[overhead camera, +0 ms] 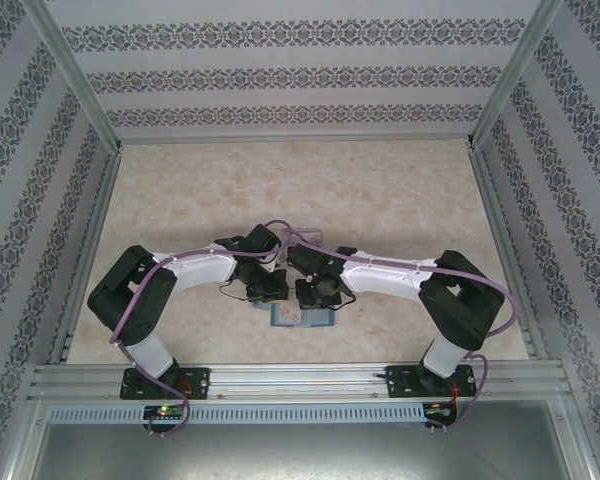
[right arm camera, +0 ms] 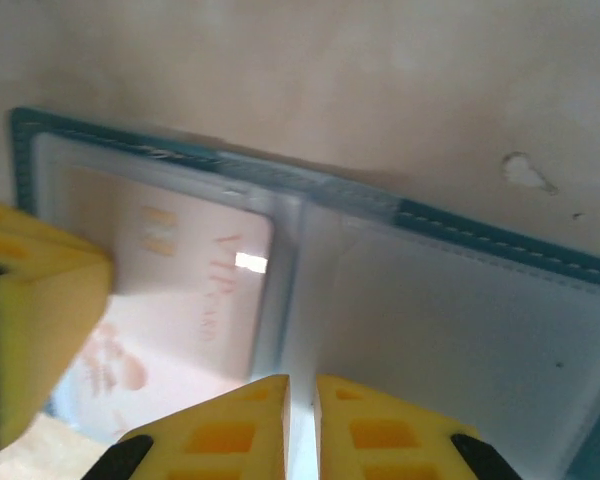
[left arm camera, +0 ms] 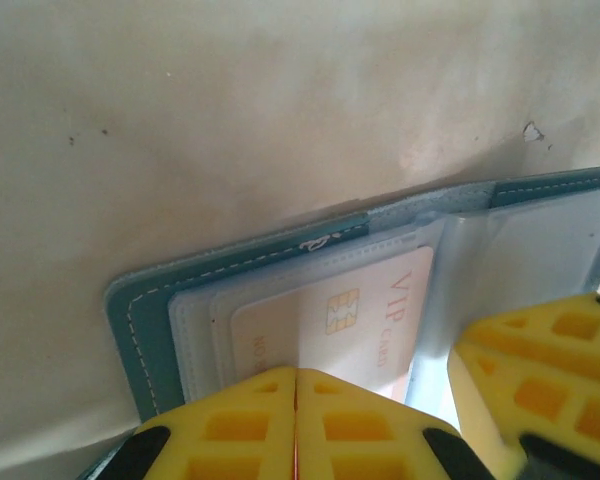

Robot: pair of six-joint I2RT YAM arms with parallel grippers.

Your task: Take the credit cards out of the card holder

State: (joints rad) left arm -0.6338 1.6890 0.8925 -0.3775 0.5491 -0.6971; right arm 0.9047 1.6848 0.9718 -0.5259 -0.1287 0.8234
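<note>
In the left wrist view, the left gripper (left arm camera: 296, 372) sits at the bottom centre of the frame. Its two yellow ribbed fingers are pressed flat together with no gap, and I cannot tell whether a sleeve edge is caught between them. The tips lie over the lower edge of a pale pinkish-white plastic credit card (left arm camera: 370, 310) with a gold chip and VIP lettering. The card is tucked inside one of the clear plastic sleeves (left arm camera: 480, 250) of a teal-blue, white-stitched soft bifold card holder (left arm camera: 140, 320). The card holder lies open and flat across the lower half of the frame, and above it is the beige marbled table (left arm camera: 230, 120)

In the right wrist view, the right gripper (right arm camera: 300, 385) is at the bottom centre. Its yellow fingers are nearly together, with a thin slit between them over the card holder's middle fold. I cannot tell whether they pinch a sleeve. The credit card lies left of the fold, with a finger of the left gripper over its left part. The pale blue-grey inside of the card holder spreads to the right

In the top view, both grippers meet just below the frame's centre, over the open card holder. The table runs up from there to the patterned walls (overhead camera: 280, 60)
</note>
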